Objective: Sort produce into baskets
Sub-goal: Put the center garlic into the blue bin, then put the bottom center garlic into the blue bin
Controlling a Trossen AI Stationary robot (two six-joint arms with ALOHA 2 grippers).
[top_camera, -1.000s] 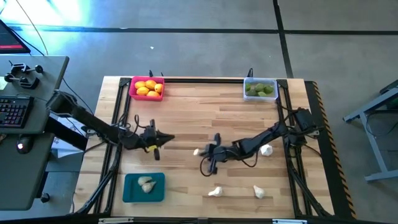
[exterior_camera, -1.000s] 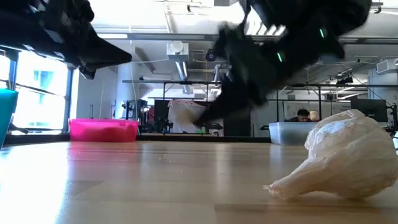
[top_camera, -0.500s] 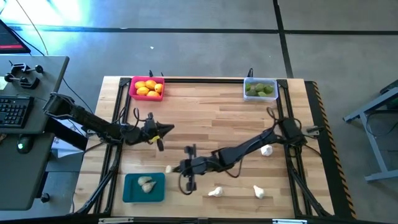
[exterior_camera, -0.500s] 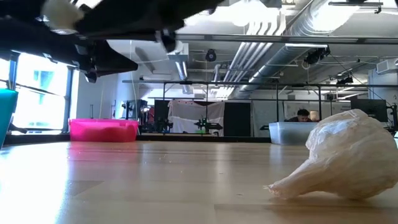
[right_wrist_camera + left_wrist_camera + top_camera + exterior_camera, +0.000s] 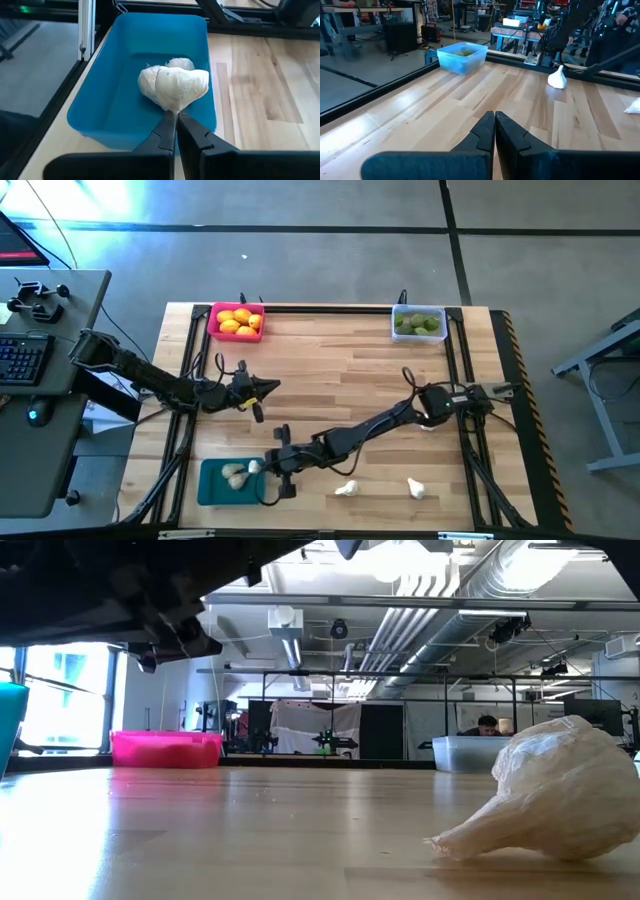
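My right gripper reaches over the right rim of the teal basket and is shut on a white garlic bulb. Two more garlic bulbs lie on the basket's floor below it. My left gripper is shut and empty at the table's left middle; its closed fingers show in the left wrist view. The pink basket at the far left holds yellow-orange fruits. The clear basket at the far right holds green fruits. My right gripper pinches the garlic's tapered stem end between its two fingertips. The fingers come from the table's right, slanting down. The bulb's round body points away from the fingers and is lifted clear above the teal basket's inside.
Loose garlic bulbs lie on the wood near the front edge and under the right arm; one fills the low view's right. A black frame borders the table. A desk with a keyboard stands to the left.
My right gripper has carried the garlic from the table's middle toward the left and near edges, ending over the teal basket, still shut on it. My left gripper has drawn back a little toward the far edge and then stayed still.
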